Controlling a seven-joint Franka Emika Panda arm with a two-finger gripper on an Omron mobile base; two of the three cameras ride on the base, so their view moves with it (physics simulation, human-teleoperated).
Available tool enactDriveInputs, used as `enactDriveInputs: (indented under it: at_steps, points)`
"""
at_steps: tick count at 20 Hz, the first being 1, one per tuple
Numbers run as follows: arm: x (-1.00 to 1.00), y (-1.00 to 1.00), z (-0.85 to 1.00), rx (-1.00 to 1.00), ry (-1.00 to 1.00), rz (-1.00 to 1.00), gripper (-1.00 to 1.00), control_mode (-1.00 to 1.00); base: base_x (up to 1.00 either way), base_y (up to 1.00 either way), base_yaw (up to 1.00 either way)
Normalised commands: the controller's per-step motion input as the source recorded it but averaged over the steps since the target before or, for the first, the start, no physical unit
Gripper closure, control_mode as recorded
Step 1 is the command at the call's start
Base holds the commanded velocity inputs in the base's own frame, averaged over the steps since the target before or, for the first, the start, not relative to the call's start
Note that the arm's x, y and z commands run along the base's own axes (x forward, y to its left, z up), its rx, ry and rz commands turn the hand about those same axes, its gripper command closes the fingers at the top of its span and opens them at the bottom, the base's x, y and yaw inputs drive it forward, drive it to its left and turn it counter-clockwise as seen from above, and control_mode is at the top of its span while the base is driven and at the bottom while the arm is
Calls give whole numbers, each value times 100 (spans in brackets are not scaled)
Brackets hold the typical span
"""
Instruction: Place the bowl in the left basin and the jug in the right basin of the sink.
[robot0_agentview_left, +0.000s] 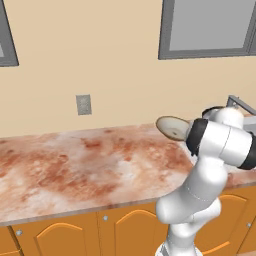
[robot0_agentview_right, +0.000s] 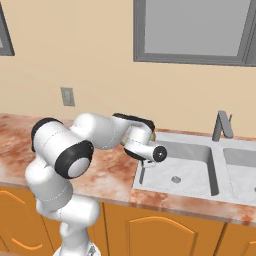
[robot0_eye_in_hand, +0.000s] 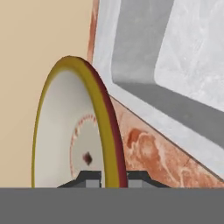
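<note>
Hand view: gripper (robot0_eye_in_hand: 114, 178) clamped on bowl (robot0_eye_in_hand: 65, 131) rim, sink (robot0_eye_in_hand: 131, 96) just beside.

bowl (robot0_eye_in_hand: 65, 131) above counter (robot0_agentview_left: 75, 165), left of sink (robot0_agentview_right: 190, 167)

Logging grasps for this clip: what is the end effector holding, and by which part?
The end effector is shut on the bowl, pinching its rim, bowl tipped on edge.

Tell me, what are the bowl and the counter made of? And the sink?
The bowl looks like glazed pottery: a smooth cream inside and a yellow-to-red rim. The counter looks like polished stone, maybe marble, from its mottled red-and-white blotches. The sink looks like pale matte stone, grey and faintly speckled. Everything is rendered, so these are only guesses from the look.
</note>
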Motion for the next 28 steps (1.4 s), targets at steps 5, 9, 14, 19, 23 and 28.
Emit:
enactDriveInputs:
  at_steps: [5,9,14,19,23,28]
  points:
    - [0,-51,0,-5,0,-1,100,-100,0,0,0]
    - [0,-47,-1,-7,1,0,100,-100,0,0,0]
    - [0,-44,-19,-5,4,0,100,-100,0,0,0]
    - [1,-50,-34,-6,7,0,100,-100,0,0,0]
    - [10,-50,-46,-4,7,0,100,-100,0,0,0]
    - [11,-44,-48,-2,4,0,100,-100,0,0,0]
